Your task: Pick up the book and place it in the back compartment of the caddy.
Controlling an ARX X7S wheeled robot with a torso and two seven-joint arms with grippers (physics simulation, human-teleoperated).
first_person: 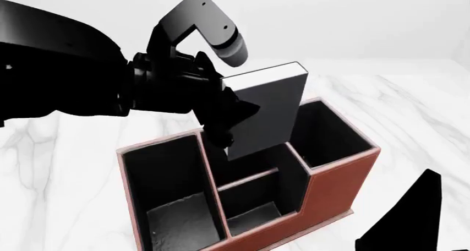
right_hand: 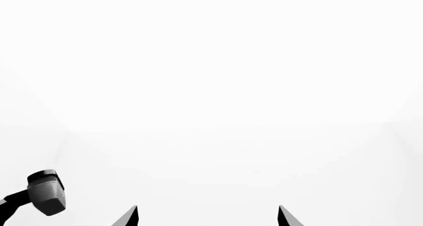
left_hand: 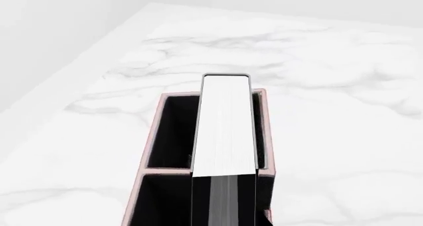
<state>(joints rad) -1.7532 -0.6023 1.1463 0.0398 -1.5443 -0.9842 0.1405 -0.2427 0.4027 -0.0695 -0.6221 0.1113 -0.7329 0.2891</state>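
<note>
Three views: one high from the head, two riding close at the wrists.

The head view looks forward and steeply down on the caddy (first_person: 334, 176) from near, with the left arm filling its upper left and the marble tabletop (first_person: 411, 102) beyond. The left wrist view sits just above the book (left_hand: 226, 124), sighting along its white page edge into a caddy cell and out over the same tabletop; book, caddy and marble are shared with the head view. The right wrist view faces blank white surroundings, with the tips of the right end effector (right_hand: 208, 217) at its bottom edge and a dark object at its lower left.
</note>
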